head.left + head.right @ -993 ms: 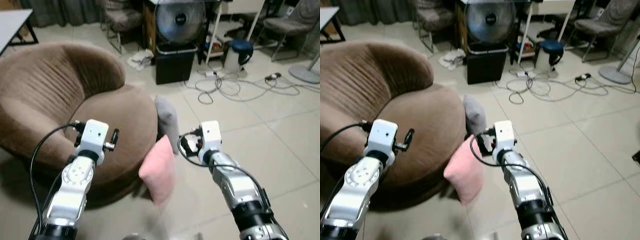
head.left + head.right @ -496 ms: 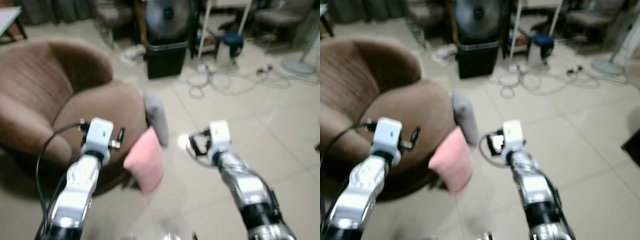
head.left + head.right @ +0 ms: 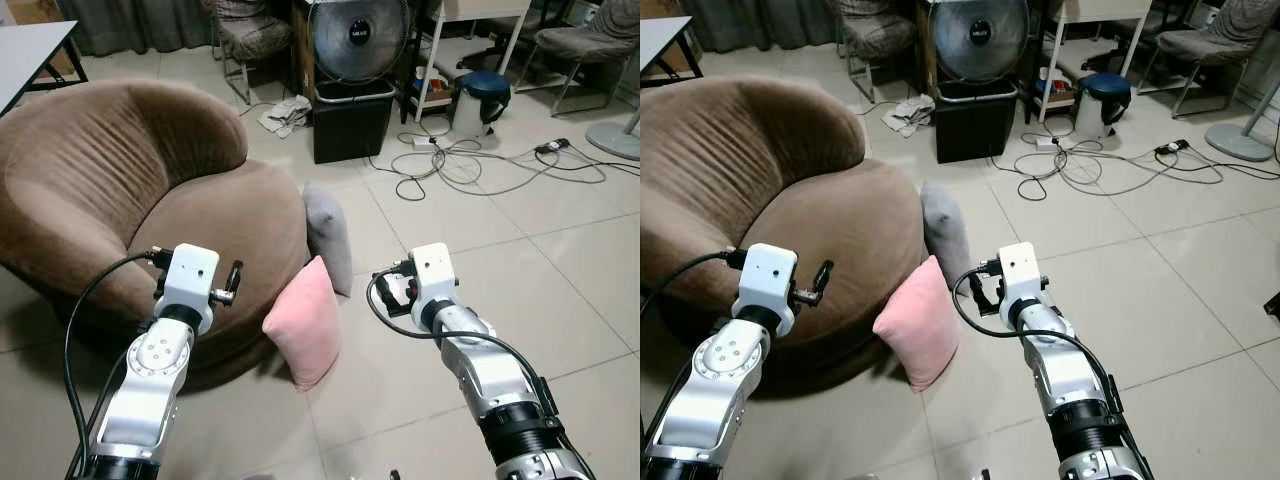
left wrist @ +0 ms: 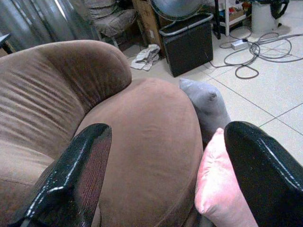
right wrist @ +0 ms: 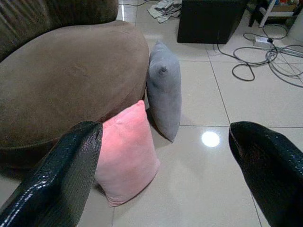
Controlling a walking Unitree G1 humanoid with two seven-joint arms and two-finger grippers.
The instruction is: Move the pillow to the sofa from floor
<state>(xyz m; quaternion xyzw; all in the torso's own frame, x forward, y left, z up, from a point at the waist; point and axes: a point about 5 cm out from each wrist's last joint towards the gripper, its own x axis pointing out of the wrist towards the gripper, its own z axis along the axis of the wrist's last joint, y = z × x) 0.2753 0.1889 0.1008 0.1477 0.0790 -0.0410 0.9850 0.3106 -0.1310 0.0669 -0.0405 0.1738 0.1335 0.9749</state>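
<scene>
Here, the pink pillow (image 3: pixel 305 322) leans on the sofa (image 3: pixel 150 200) at twelve o'clock, between the wide-open left gripper (image 4: pixel 165 170) and right gripper (image 5: pixel 170 170).

Head stereo pair: high vantage, facing forward and down; brown sofa (image 3: pixel 150 210) toward the robot's left, both forearms in the foreground. Right eye view shows the same scene with the sofa set slightly further left.

Left wrist view: low, looks along its fingers (image 4: pixel 71 179) across the sofa seat, close to it; black bin (image 4: pixel 189 42) beyond the sofa.

Right wrist view: low, faces the sofa's front edge from the floor side, between its fingers (image 5: pixel 61 175).

Shared by all views: sofa, pink pillow (image 5: pixel 125 151) and grey pillow (image 5: pixel 164 90) leaning against the sofa.
</scene>
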